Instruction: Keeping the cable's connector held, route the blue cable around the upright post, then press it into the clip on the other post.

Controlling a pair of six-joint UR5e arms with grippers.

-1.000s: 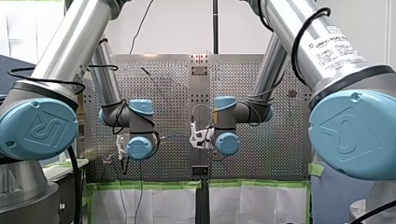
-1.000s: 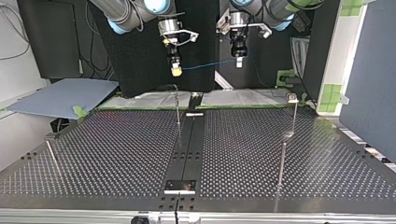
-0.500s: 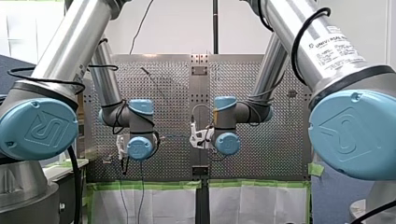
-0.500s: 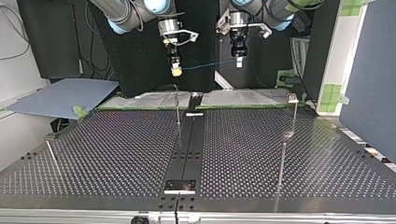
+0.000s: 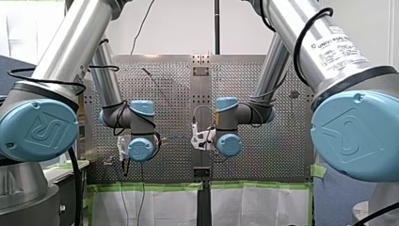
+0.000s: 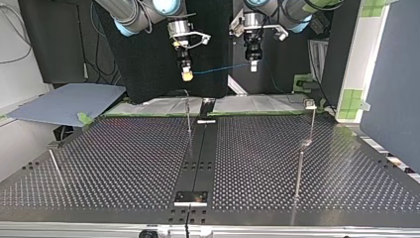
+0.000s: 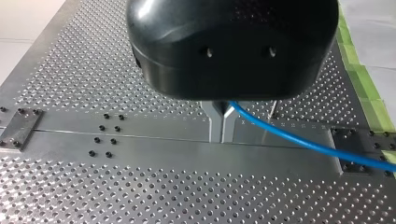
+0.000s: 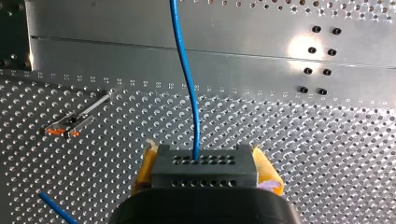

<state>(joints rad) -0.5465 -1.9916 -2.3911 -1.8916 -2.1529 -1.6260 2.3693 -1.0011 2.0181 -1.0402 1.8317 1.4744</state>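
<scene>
My right gripper (image 8: 205, 176) is shut on a black connector block (image 8: 204, 164), which sits between its yellow pads (image 8: 267, 173). The blue cable (image 8: 187, 74) runs straight ahead out of the block. My left gripper (image 7: 222, 133) has its metal fingers shut on the blue cable (image 7: 299, 140), which trails off to one side. In the top view both grippers hang high above the table's far edge, my right gripper (image 6: 186, 74) at the left and my left gripper (image 6: 253, 64) at the right. The cable (image 6: 223, 68) spans between them. An upright post (image 6: 188, 116) stands below them.
A post with a clip (image 6: 311, 106) on top stands at the top view's right, with another post (image 6: 298, 171) nearer the camera. A thin leaning rod (image 6: 55, 166) is at the left. Under my right gripper a post with an orange-tipped clip (image 8: 70, 123) shows on the perforated table (image 6: 124, 163).
</scene>
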